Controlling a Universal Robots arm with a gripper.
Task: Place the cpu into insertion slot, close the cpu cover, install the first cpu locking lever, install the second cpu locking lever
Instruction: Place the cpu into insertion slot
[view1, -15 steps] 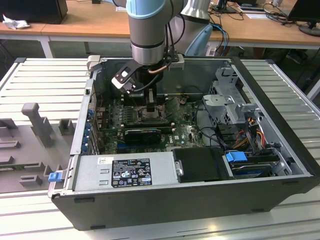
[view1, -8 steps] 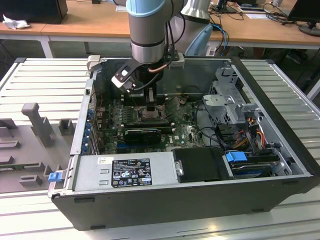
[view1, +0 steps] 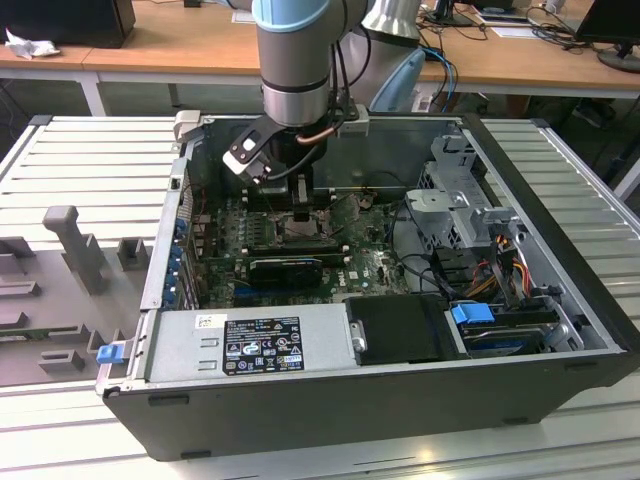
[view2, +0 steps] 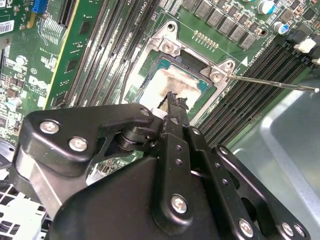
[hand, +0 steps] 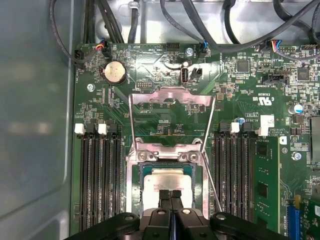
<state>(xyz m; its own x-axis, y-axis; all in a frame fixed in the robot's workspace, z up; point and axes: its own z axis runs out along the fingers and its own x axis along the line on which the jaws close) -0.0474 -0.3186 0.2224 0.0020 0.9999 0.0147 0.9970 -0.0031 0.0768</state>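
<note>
— Where did the exterior view sit?
— High up and off the arm (view1: 295, 60). It looked down into the open case (view1: 350, 410) on the surface (view1: 90, 160), far enough back to take in the whole case.
— And the wrist views?
— Both rode close over the board (hand: 160, 120). The first wrist view faced straight down past the end effector (hand: 170, 194). The second wrist view looked aslant from nearer. Both showed the cpu (hand: 167, 177) (view2: 170, 82).

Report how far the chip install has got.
Done: the chip lies flat in its socket. In hand: the tool, fingers shut, sits right over the chip and holds nothing. Left: the cover appears to stand open beyond the socket, and a thin lever juts free from a socket corner, so closing the cover and both latches look undone.
</note>
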